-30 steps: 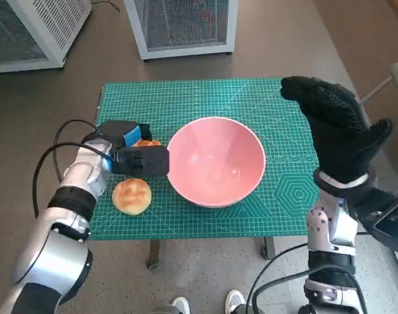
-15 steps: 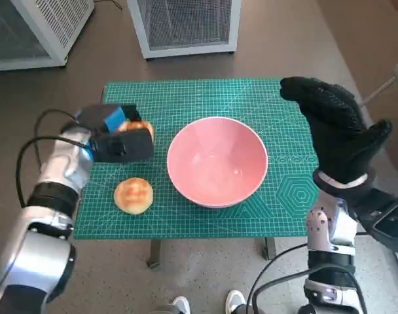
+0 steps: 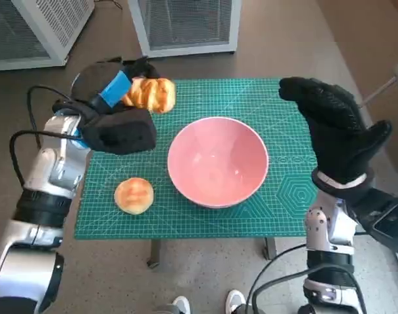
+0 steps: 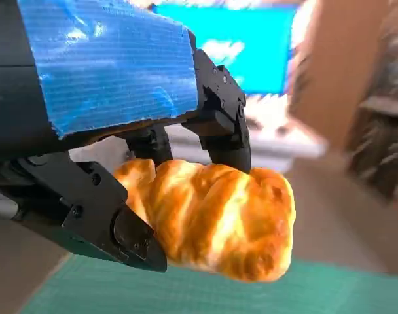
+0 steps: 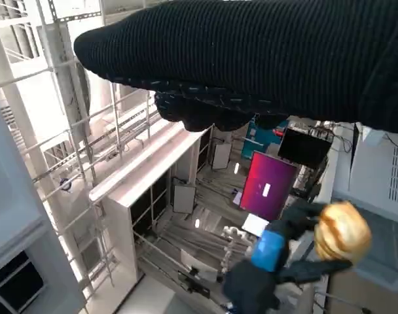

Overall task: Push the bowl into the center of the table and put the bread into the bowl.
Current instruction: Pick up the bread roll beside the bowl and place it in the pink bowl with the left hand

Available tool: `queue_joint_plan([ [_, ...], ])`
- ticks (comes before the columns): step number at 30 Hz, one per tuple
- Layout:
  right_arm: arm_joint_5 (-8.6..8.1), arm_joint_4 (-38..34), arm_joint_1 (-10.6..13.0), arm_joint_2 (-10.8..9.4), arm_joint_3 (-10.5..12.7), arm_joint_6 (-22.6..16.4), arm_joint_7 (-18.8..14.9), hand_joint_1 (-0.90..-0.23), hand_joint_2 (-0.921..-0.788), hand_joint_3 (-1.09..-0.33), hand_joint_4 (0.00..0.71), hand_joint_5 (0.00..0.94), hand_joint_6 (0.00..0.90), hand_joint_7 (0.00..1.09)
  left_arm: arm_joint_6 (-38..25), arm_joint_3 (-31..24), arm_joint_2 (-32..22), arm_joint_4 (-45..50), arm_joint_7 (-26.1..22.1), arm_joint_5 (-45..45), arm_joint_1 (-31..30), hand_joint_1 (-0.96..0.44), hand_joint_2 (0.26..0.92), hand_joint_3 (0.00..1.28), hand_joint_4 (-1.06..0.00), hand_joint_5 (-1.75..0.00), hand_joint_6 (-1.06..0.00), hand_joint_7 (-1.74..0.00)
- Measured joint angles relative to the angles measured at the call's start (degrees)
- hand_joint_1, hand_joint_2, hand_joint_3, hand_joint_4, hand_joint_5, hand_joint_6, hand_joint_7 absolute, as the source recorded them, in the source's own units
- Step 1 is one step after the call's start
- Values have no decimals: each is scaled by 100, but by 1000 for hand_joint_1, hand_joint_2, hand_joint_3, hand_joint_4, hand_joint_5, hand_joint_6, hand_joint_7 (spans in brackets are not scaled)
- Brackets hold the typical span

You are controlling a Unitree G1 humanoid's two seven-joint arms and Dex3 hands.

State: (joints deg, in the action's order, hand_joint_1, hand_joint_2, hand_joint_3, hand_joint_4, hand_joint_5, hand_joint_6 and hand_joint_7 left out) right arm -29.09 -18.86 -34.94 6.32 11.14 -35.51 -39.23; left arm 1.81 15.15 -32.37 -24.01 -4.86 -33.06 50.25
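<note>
A pink bowl (image 3: 217, 161) sits near the middle of the green cutting mat (image 3: 264, 98). My left hand (image 3: 115, 111) is raised above the mat's far left corner and grips a golden twisted bread (image 3: 150, 93); the left wrist view shows the bread (image 4: 215, 219) pinched between black fingers (image 4: 225, 127). The right wrist view also catches that bread (image 5: 342, 231) and the left hand (image 5: 268, 255). A round bun (image 3: 133, 195) lies on the mat left of the bowl. My right hand (image 3: 336, 134) hovers tilted upward, fingers together and thumb apart, above the mat's right edge, holding nothing.
Two white perforated cabinets (image 3: 186, 23) stand on the floor beyond the table. A person's shoes (image 3: 209, 303) show at the table's near edge. Black cables (image 3: 29, 140) loop beside my left forearm.
My left hand has lifted the twisted bread off the mat and risen toward the far left corner. The bowl, the bun and the right hand stayed put.
</note>
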Motion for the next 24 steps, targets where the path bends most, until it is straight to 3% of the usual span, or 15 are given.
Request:
queue_joint_plan([
  [10,-28,0,3,3,-15,36,-107,-548,-921,-495,419,3,183,538,294,15,236,1769,-431,164,-676,1,916,18,-790,-1014,-658,-1171],
  [24,-28,64,61,4,-23,104,-129,-550,-921,-496,419,2,180,542,614,377,667,1387,-884,85,-684,0,920,40,-760,-1064,-618,-1196],
])
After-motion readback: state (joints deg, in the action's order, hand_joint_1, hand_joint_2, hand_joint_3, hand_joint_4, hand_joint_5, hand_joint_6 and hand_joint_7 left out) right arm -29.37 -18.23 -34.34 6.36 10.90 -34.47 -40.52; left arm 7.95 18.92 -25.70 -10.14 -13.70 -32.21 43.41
